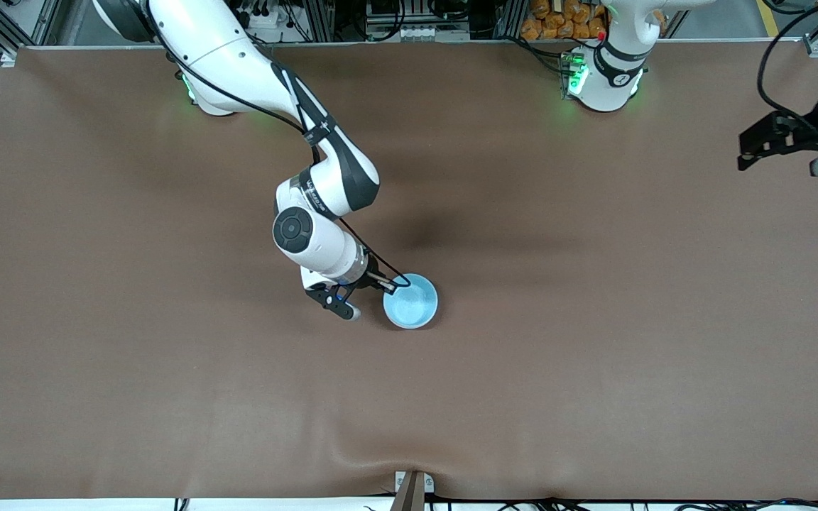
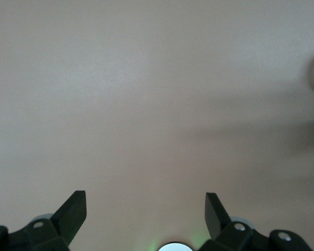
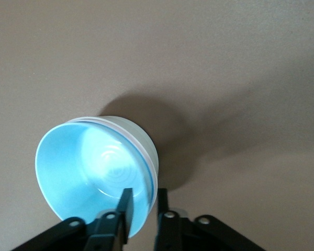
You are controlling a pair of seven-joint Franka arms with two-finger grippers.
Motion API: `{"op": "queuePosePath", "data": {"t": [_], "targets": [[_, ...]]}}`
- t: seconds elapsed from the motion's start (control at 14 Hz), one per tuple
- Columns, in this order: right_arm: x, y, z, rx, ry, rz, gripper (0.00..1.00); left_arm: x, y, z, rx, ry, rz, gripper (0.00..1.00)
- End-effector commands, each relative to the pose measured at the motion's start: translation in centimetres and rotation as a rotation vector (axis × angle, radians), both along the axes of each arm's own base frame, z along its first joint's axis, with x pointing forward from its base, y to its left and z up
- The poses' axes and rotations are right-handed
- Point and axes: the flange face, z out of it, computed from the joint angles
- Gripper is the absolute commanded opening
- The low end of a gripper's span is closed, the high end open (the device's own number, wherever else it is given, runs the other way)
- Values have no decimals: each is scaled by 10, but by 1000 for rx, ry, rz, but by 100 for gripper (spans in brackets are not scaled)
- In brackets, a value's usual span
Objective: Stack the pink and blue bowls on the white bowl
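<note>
Right arm: reaches from its base toward the middle of the brown table [image 1: 593,355], wrist bent down low.
Right gripper [image 1: 389,284]: at the blue bowl's rim on the side toward the right arm's end; in the right wrist view its fingers [image 3: 126,206] straddle the rim, one inside and one outside, slightly apart and opening, no longer pinching the wall.
Blue bowl [image 1: 410,301]: sits upright near the middle of the table, open side up. In the right wrist view a thin pale rim line shows just under its lip, so it looks nested on another bowl.
Pink and white bowls: neither is plainly visible; that pale wall [image 3: 138,138] may belong to them, but I cannot tell which.
Stage, as I judge it: stacking looks nearly done, with only the release to finish.
Risk: a withdrawal with the fingers not fully spread could drag the rim and tip or slide the light stack.
Left gripper [image 1: 771,142]: waits up in the air over the left arm's end of the table, fingers [image 2: 73,212] wide apart, holding nothing.
Obstacles: none near the bowl.
</note>
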Motion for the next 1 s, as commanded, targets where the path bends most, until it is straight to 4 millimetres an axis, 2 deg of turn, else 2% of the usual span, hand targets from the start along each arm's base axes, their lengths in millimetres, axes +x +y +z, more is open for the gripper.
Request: {"op": "queuePosePath", "data": {"t": [0.0, 0.14, 0.36, 0.43, 0.64, 0.71, 0.93], "targets": [[7, -1, 11, 18, -14, 2, 100, -2, 9, 0, -19, -18, 3, 100], [17, -20, 38, 28, -13, -15, 100, -3, 14, 2, -12, -22, 11, 100], [40, -85, 86, 35, 20, 44, 100, -5, 14, 1, -14, -12, 14, 100], [46, -113, 95, 35, 35, 82, 100, -5, 14, -1, -26, -1, 18, 100], [66, -224, 123, 58, 50, 167, 100, -5, 10, -4, -59, 5, 19, 100], [66, -259, 131, 64, 36, 191, 100, -4, 10, -5, -59, 6, 20, 100], [55, -331, 150, -15, -19, 267, 100, -3, 13, -7, -54, 10, 35, 100]]}}
